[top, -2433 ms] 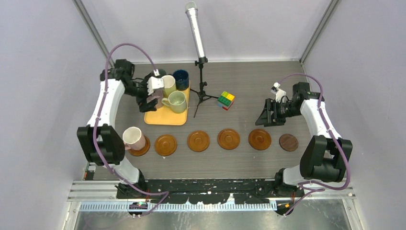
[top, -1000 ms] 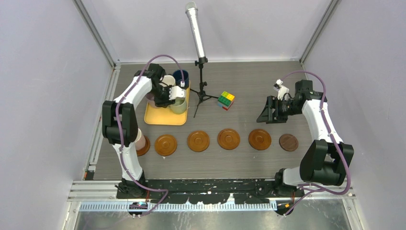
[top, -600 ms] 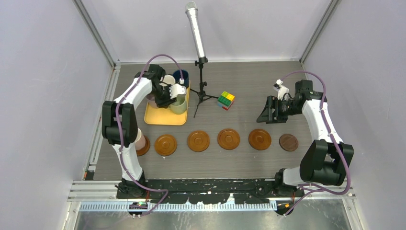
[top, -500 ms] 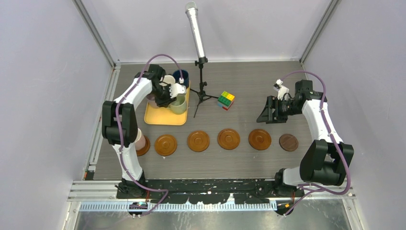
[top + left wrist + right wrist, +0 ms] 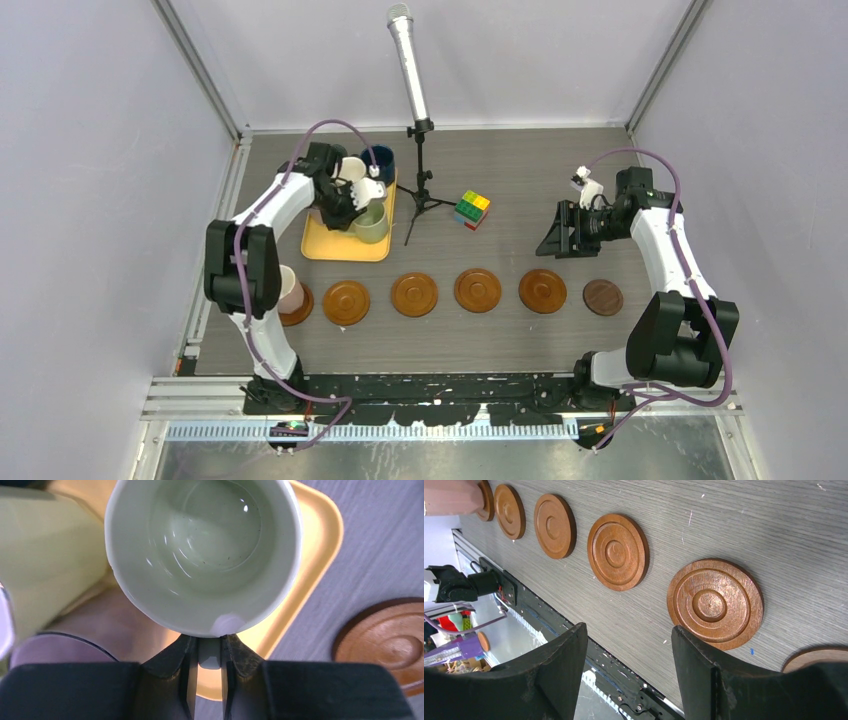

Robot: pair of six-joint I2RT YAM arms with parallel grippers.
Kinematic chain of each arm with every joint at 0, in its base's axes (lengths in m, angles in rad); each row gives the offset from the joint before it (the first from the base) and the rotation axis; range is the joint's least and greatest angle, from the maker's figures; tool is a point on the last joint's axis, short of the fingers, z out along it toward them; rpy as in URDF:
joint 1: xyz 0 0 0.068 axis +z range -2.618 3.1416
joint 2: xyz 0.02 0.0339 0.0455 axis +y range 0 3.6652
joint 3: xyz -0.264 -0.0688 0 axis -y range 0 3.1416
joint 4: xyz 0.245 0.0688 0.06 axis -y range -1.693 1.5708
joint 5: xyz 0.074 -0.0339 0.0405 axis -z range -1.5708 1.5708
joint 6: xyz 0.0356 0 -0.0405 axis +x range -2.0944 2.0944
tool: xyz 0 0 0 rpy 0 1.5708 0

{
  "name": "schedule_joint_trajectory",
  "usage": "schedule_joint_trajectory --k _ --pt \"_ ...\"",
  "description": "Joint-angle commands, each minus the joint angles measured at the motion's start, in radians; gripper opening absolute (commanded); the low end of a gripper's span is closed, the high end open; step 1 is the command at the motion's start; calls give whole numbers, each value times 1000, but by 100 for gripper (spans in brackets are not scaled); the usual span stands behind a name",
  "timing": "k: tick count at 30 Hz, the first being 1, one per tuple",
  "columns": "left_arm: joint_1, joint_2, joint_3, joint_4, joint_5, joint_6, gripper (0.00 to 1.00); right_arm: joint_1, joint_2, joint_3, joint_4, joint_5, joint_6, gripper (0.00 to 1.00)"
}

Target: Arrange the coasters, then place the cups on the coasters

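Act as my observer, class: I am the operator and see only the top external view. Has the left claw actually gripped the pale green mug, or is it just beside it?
Observer: Gripped. In the left wrist view the left claw is shut on the handle of the pale green mug.
Operator: Is anything hidden under that arm?
Observer: Yes, a mauve mug sits close beside the green one.
Operator: And the right claw?
Observer: The right claw is open and empty, above the coasters.
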Motion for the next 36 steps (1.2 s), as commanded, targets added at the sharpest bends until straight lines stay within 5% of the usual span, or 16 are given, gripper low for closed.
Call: schedule_joint_trajectory --k 1,22,36 --pt "4 -136 -58 6 29 -85 0 -6 -30 0 17 -20 -2 67" --pt "86 -545 -307 -166 126 -63 0 -6 -33 -2 15 -22 -5 67" --pt "84 -658 -429 -245 113 -17 0 -5 -35 -7 15 -20 -5 67"
